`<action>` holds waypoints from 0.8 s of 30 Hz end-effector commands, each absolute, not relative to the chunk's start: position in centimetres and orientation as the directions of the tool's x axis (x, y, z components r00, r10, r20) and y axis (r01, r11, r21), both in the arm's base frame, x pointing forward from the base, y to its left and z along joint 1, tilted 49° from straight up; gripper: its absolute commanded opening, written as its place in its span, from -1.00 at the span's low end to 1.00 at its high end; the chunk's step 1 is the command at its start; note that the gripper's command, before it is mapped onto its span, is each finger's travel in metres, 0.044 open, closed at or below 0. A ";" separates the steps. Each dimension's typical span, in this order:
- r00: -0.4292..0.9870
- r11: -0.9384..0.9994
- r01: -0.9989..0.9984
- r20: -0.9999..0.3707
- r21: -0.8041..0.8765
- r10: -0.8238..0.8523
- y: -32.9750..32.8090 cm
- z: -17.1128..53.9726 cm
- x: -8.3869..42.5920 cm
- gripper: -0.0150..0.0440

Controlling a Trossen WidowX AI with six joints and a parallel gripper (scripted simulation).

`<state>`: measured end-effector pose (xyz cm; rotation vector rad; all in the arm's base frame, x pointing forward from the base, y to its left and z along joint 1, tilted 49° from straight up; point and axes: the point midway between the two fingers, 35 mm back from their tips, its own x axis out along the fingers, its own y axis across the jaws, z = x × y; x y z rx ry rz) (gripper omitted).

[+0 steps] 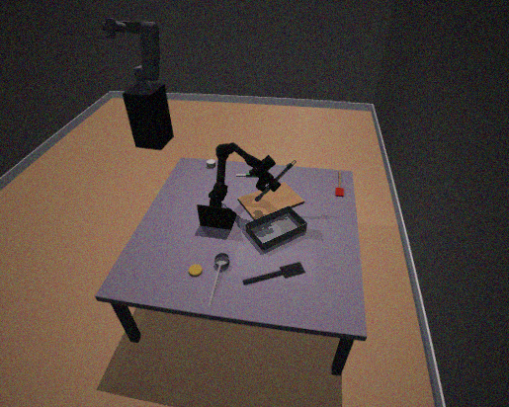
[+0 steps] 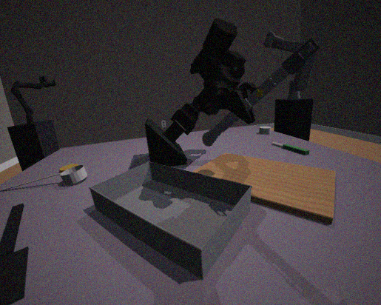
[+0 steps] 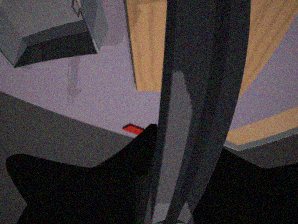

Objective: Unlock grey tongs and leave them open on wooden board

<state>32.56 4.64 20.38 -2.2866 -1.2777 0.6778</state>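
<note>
My gripper (image 1: pixel 274 185) (image 2: pixel 250 104) (image 3: pixel 168 131) is shut on the grey tongs (image 1: pixel 286 170) (image 2: pixel 272 82) (image 3: pixel 205 75) and holds them in the air over the wooden board (image 1: pixel 291 195) (image 2: pixel 302 186) (image 3: pixel 145 50). The tongs slant steeply: their rounded end is low, over the board's arm-side edge, and their squarer end is high, away from the arm. Their arms look close together. The gravity lock is too small and dark to make out. The roasting tin (image 1: pixel 286 238) (image 2: pixel 146 226) (image 3: pixel 60 49) stands beside the board with no tongs on it.
A green-handled tool (image 1: pixel 248 174) (image 2: pixel 295 149) and a white cylinder (image 1: pixel 211 164) (image 2: pixel 265 130) lie beyond the board. A red-ended tool (image 1: pixel 339 192) (image 3: pixel 133 129) lies near one edge. A dark spatula (image 1: pixel 293 270), a ladle-like cup (image 1: pixel 221 262) and a yellow disc (image 1: pixel 195 270) lie on the tin's other side.
</note>
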 end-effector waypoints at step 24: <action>0.257 -0.544 0.677 -0.534 -0.495 0.806 5.4 20.6 33.5 -1.00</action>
